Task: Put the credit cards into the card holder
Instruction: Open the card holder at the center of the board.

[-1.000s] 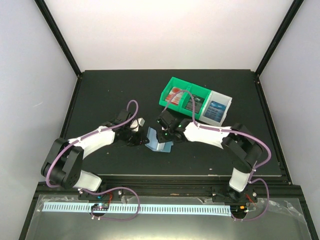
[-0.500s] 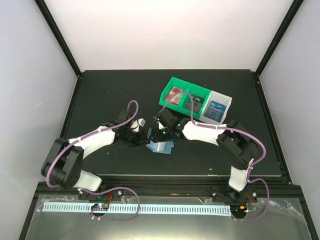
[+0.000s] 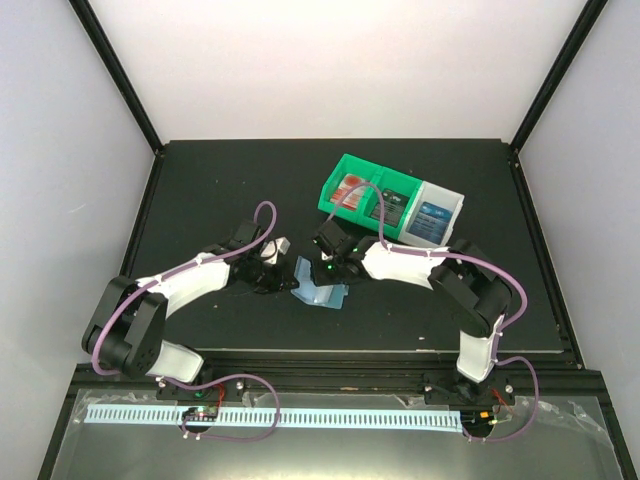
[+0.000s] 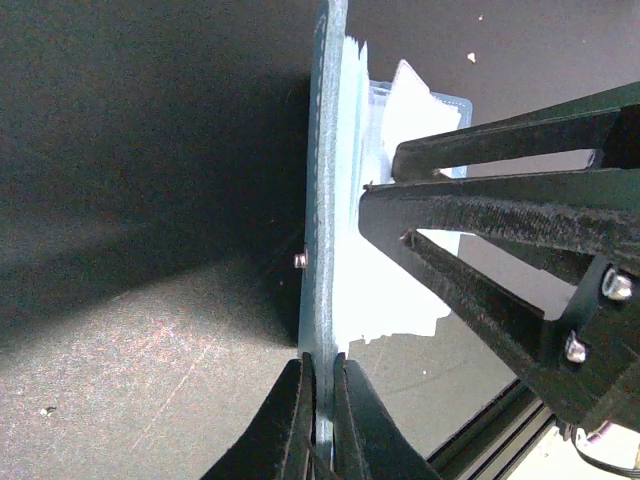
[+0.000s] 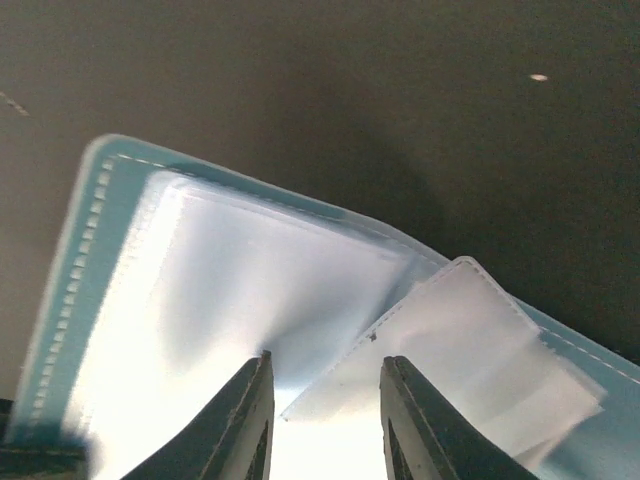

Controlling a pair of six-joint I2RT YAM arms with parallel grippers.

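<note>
The small blue-teal leather-like fold-over card holder lies open on the black table top, near its front edge and between your two arms. One cover flap stands upright, edge-on to your left wrist camera. The clear plastic card pockets fan out beside it, and one loose pocket leaf is lifted apart from the rest.

Your left gripper is clenched on the top edge of that upright flap, both fingers pressed flat against it. Your right gripper hangs just above the clear pockets. Its jaws are parted, with the corner of the loose leaf showing in the gap and nothing pinched.

The credit cards sit well behind the holder. You can see red-and-white cards and a dark one in the green plastic bin, and a blue card in the white bin touching its right side.
</note>
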